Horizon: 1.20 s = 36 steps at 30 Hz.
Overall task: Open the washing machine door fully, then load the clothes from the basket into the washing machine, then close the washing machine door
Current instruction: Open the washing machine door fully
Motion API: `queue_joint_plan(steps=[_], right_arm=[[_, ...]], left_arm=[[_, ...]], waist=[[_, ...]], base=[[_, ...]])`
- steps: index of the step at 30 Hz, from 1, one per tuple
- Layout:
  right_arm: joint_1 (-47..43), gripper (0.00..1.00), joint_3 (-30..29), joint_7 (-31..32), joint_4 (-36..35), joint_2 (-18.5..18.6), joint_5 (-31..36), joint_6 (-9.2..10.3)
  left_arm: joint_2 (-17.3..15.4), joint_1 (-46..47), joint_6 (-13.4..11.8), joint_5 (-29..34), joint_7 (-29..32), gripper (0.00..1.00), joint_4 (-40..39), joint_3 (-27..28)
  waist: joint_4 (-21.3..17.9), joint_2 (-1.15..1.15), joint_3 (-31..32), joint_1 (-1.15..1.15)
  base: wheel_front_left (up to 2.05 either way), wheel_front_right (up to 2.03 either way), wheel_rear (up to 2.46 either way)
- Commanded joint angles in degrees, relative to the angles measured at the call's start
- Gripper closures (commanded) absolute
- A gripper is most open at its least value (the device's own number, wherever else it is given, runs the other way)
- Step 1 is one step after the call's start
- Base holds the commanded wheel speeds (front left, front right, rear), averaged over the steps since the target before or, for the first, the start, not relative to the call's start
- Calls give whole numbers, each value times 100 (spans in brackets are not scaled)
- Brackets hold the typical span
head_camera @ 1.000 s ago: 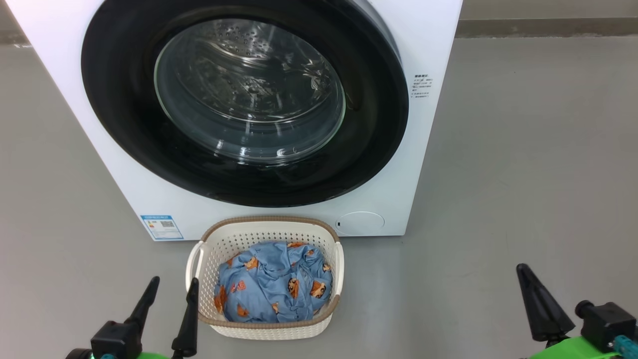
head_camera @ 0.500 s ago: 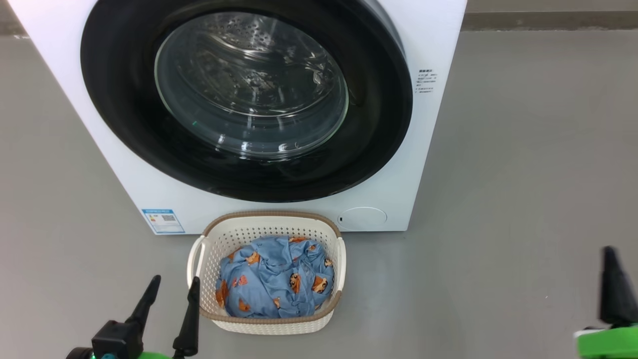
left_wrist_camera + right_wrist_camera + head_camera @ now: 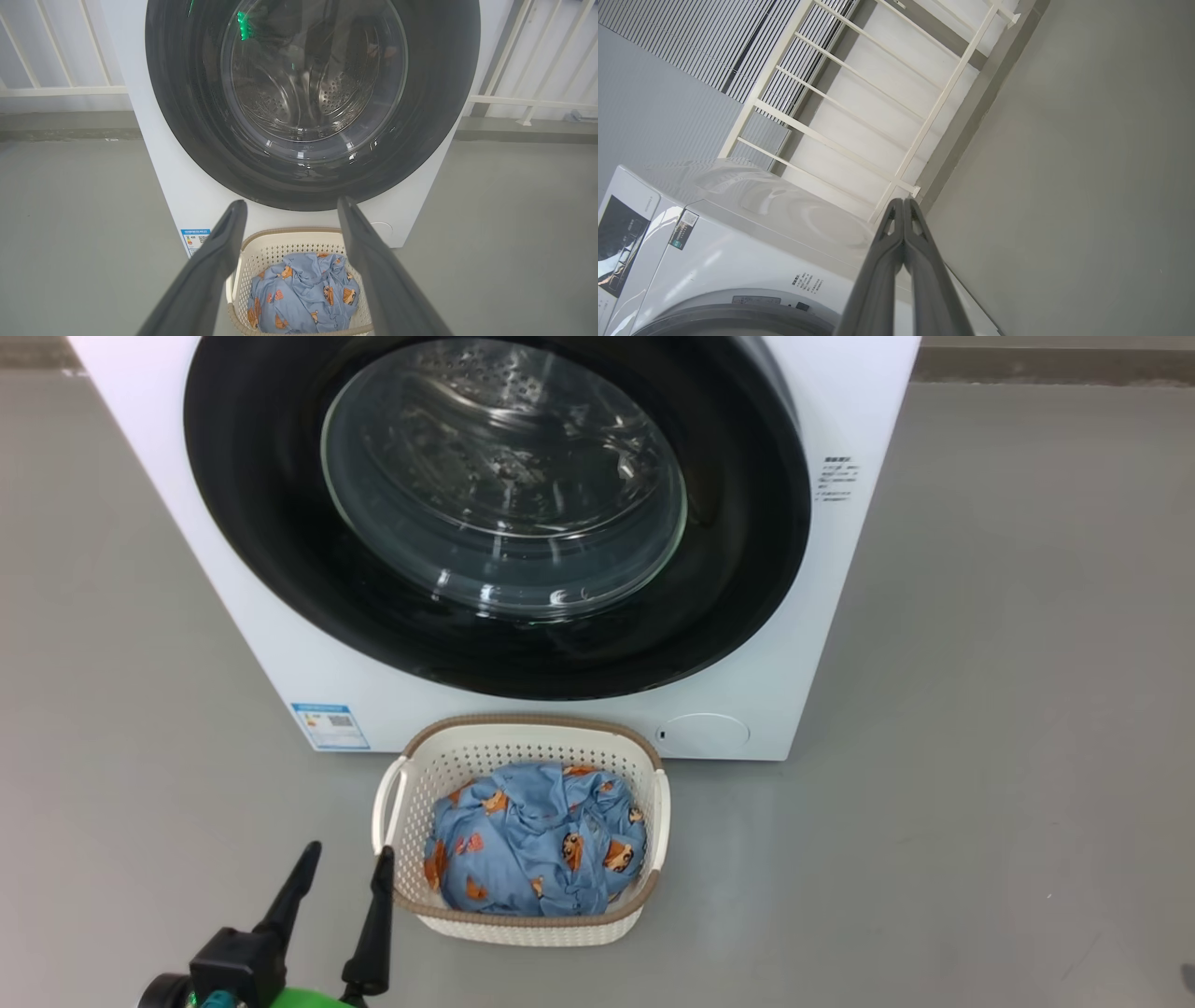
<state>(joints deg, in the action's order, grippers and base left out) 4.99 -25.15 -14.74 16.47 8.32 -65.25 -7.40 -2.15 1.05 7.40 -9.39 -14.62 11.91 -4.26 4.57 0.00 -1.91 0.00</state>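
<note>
Right hand (image 3: 903,204): shifted since a second ago, fingers together, near washing machine (image 3: 784,691) | left hand (image 3: 347,851) spread, empty, before it | clothes (image 3: 537,849) in basket (image 3: 523,926) at its foot | washing machine door (image 3: 504,476) slightly ajar

The head view's top edge is cutting off the washing machine (image 3: 280,681) and the washing machine door (image 3: 261,551). The fingers (image 3: 205,270) of my left gripper (image 3: 290,201) are hiding both sides of the basket (image 3: 289,232). The sticker (image 3: 330,725) is showing print too small to read.
</note>
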Motion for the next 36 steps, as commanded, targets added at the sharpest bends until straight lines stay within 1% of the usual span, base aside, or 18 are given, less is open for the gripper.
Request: queue_joint_plan(steps=[1,6,9,13,18,22,31,36], right_arm=[[229,100,113,-26,-76,213,-302,-9],[402,100,45,-26,69,519,-1427,-9],[534,100,-37,40,161,727,-1991,-9],[736,100,-175,258,310,944,-2440,-9],[1120,100,-165,618,427,1128,-2638,-9],[1390,100,-124,871,422,1200,-2707,-9],[2143,100,-38,1656,282,1302,-2827,-9],[2524,100,30,2038,209,1331,-2784,-9]], left_arm=[[-73,226,9,-46,-38,0,-178,138],[-73,319,9,-60,-38,0,-223,22],[-73,397,9,-75,-38,0,-258,-25],[-73,481,9,-94,-38,0,-299,-96],[-73,588,9,-118,-38,0,-400,-177],[-73,664,-4,-173,-38,0,-458,-216],[-73,867,-152,-241,-38,0,-673,-430],[-73,906,-250,-237,-38,0,-732,-491]], waist=[[62,0,-55,0],[230,0,-222,0],[330,0,-345,0],[442,0,-532,0],[527,0,-847,0],[575,0,-1047,0],[724,0,-1622,0],[770,0,-1843,0]], base=[[0,0,0],[0,0,0],[0,0,0],[0,0,0],[0,0,0],[0,0,0],[0,0,0],[0,0,0]])
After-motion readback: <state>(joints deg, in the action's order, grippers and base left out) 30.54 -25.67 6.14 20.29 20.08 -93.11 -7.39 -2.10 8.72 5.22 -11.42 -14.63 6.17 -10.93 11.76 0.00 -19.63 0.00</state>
